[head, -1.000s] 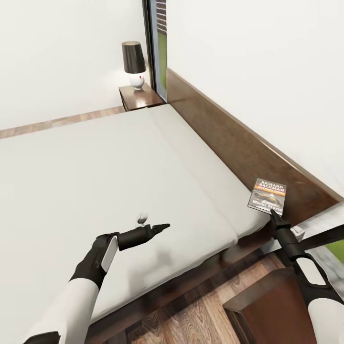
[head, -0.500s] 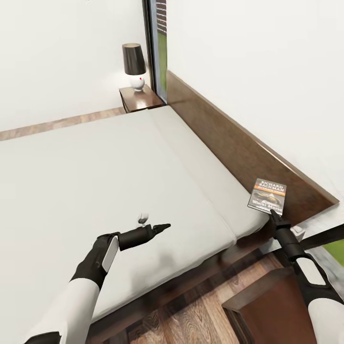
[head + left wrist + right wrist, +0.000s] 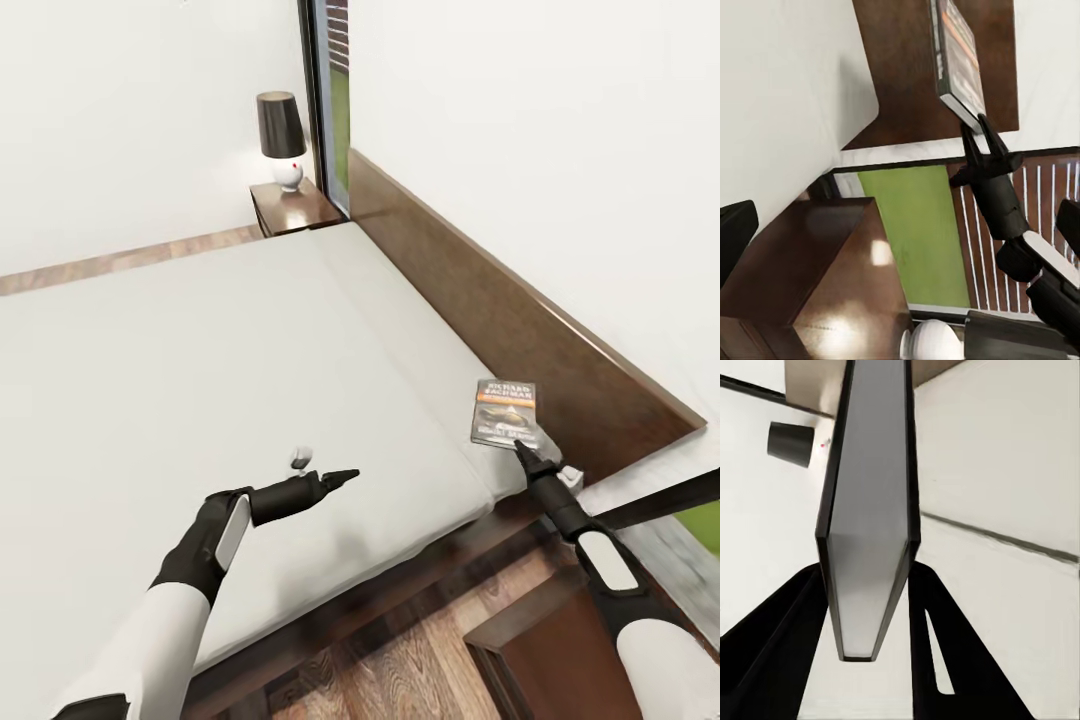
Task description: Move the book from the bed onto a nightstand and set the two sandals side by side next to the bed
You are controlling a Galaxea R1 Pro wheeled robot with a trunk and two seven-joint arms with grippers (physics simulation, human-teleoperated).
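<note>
My right gripper is shut on the lower edge of the book, a dark paperback with an orange strip, and holds it roughly flat just above the bed's pale mattress near the headboard. The right wrist view looks along the book's page edge, pinched between the two black fingers. From the left wrist view the book sticks out level from the right gripper. My left gripper hovers open over the mattress's near side. The blue sandals are out of view.
One dark nightstand with a black-shaded lamp stands at the far end of the headboard by a tall window. A second nightstand is close at the lower right, on the wood floor beside the bed, and appears glossy-topped from the left wrist.
The right gripper has carried the book leftward, away from the headboard corner and over the mattress. The left arm has stayed where it was.
</note>
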